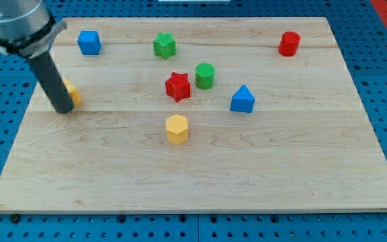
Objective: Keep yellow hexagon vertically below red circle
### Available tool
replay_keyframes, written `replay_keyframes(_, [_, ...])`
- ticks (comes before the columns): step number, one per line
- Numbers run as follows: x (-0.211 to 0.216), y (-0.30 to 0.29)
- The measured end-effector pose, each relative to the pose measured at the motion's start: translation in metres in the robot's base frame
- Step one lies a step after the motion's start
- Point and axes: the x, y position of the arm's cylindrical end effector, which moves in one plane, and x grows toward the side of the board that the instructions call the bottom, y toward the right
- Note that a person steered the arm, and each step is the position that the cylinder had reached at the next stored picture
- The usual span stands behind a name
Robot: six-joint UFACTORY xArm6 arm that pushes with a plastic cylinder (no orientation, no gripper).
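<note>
Resting at the view's left, my tip [64,109] sits well apart from yellow hexagon [177,128] and red circle [289,44].

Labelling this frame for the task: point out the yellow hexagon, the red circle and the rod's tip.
yellow hexagon [177,128]: camera view, its front face.
red circle [289,44]: camera view, middle of its side.
my tip [64,109]: camera view, rod's very end.

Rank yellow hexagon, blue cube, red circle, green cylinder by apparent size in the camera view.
1. yellow hexagon, though it sits nearest the view's bottom, which may inflate it
2. blue cube
3. red circle and green cylinder: look alike, not ranked
</note>
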Motion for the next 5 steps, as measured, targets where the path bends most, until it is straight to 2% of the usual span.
replay_keyframes(1, [-0.012,0.007])
replay_keyframes(3, [-0.010,0.011])
replay_keyframes(5, [-0.002,0.072])
